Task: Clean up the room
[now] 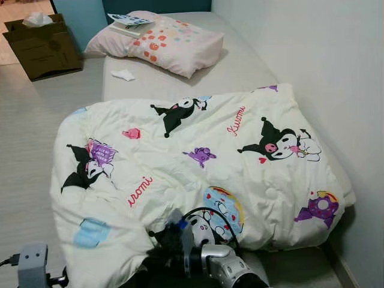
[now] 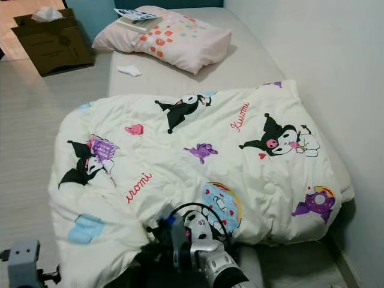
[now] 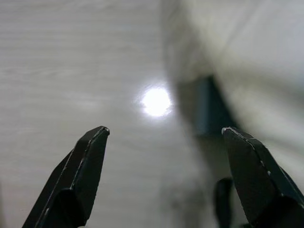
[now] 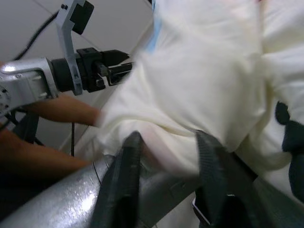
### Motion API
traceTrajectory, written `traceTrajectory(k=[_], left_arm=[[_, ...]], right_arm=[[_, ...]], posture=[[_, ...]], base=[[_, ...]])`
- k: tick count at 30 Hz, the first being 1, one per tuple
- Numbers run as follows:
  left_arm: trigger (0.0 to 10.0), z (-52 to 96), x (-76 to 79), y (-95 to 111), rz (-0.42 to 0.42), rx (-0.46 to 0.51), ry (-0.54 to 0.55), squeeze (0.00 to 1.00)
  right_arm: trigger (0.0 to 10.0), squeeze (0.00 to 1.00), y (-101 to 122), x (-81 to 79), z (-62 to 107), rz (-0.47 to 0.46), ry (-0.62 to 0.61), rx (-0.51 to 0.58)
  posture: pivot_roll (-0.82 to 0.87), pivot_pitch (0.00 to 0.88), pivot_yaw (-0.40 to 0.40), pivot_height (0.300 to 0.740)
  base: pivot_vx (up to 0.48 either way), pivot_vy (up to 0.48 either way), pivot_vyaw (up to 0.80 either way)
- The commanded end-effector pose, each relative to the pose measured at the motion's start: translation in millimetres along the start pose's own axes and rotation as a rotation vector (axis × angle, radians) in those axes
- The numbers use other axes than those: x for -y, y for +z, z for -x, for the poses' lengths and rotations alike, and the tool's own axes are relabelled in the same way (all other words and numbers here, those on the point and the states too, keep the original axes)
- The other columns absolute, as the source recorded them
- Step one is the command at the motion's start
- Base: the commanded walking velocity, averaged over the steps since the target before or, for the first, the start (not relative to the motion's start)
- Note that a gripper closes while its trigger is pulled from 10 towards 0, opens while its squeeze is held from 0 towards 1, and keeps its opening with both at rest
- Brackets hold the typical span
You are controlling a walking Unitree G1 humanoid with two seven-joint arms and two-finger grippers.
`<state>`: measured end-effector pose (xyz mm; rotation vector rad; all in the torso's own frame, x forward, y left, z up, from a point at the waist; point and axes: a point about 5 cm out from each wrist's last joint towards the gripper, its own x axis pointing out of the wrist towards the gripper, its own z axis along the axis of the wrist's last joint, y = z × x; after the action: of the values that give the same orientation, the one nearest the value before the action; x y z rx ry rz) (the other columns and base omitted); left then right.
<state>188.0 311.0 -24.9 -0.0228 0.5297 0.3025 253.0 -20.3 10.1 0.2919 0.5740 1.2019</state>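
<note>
The right tool point(image 4: 166, 156) sat at the near edge of the cream cartoon-print blanket point(image 1: 198, 162), its two black fingers point(image 4: 124, 175) parted with a fold of that blanket bulging between them. The rest of the blanket spread ahead of it over the bed point(image 1: 240, 66), and the pink pillow point(image 1: 174, 42) lay far beyond at the head. The left tool point(image 3: 166, 142) hung spread wide over the pale floor point(image 3: 71, 61), beside the blanket's drooping edge.

A low grey mattress point(image 1: 240, 72) lies against a plain white wall point(image 1: 324, 54) on pale wood-grain floor point(image 1: 30, 132).
</note>
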Motion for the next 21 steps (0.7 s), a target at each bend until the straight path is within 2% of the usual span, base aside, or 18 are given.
traceTrajectory(k=[1, 3, 5, 9, 12, 13, 14, 15, 16, 17, 18, 19, 21], left_arm=[[10.0, -1.4, 7.7, 4, 0.073, 0.023, -0.052, 0.00], [10.0, -4.8, 11.5, 16, 0.158, 0.077, -0.099, 0.00], [10.0, -4.8, 11.5, 16, 0.158, 0.077, -0.099, 0.00], [10.0, -7.8, 7.4, 29, 0.246, 0.128, -0.113, 0.00], [10.0, -8.5, 5.3, 32, 0.262, 0.135, -0.107, 0.00], [10.0, -9.0, 4.4, 32, 0.271, 0.137, -0.100, 0.00], [10.0, -9.1, 5.7, 29, 0.272, 0.128, -0.097, 0.00], [10.0, -9.1, 5.7, 29, 0.272, 0.128, -0.097, 0.00], [10.0, -9.2, 9.9, 25, 0.256, 0.111, -0.105, 0.00], [10.0, -9.2, 9.9, 25, 0.256, 0.111, -0.105, 0.00], [10.0, -8.0, 17.4, 15, 0.219, 0.066, -0.123, 0.00], [10.0, -7.5, 19.5, 11, 0.206, 0.047, -0.127, 0.00], [10.0, -7.2, 20.3, 9, 0.200, 0.037, -0.128, 0.00]], right_arm=[[10.0, 1.00, 9, -36.4, -40.7, -0.047, 0.126, 0.076], [10.0, 1.00, 7, -36.2, -39.1, -0.022, 0.147, 0.051], [10.0, 1.00, 7, -36.2, -39.1, -0.022, 0.147, 0.051], [10.0, 1.00, 6, -36.0, -34.5, -0.014, 0.197, 0.016], [10.0, 1.00, 7, -34.1, -30.2, -0.021, 0.217, 0.012], [10.0, 0.57, 13, -29.4, -25.2, -0.039, 0.214, 0.044], [10.0, 0.00, 27, -18.1, -18.8, -0.091, 0.144, 0.136], [10.0, 0.00, 27, -18.1, -18.8, -0.091, 0.144, 0.136], [10.0, 0.00, 40, -6.4, -11.8, -0.139, 0.067, 0.228], [10.0, 0.00, 40, -6.4, -11.8, -0.139, 0.067, 0.228], [10.0, 0.00, 58, 14.5, 2.6, -0.193, -0.096, 0.365], [10.0, 0.00, 62, 20.9, 7.9, -0.198, -0.154, 0.399], [10.0, 0.00, 64, 24.4, 10.9, -0.200, -0.187, 0.416]], posture=[[0.10, 0.138, -0.036, 0.566], [0.11, 0.125, -0.042, 0.566], [0.11, 0.125, -0.042, 0.566], [0.11, 0.106, -0.048, 0.566], [0.11, 0.098, -0.050, 0.566], [0.10, 0.090, -0.053, 0.566], [0.10, 0.084, -0.056, 0.566], [0.10, 0.084, -0.056, 0.566], [0.09, 0.070, -0.057, 0.566], [0.09, 0.070, -0.057, 0.566], [0.08, 0.056, -0.059, 0.566], [0.08, 0.056, -0.059, 0.566], [0.08, 0.056, -0.059, 0.566]], base=[[0.000, 0.000, 0.00], [0.000, 0.000, 0.00], [0.000, 0.000, 0.00], [0.000, 0.000, 0.00], [0.000, 0.000, 0.00], [0.000, 0.000, 0.00], [0.000, 0.000, 0.00], [0.000, 0.000, 0.00], [0.000, 0.000, 0.00], [0.000, 0.000, 0.00], [0.000, 0.000, 0.00], [0.000, 0.000, 0.00], [0.000, 0.000, 0.00]])
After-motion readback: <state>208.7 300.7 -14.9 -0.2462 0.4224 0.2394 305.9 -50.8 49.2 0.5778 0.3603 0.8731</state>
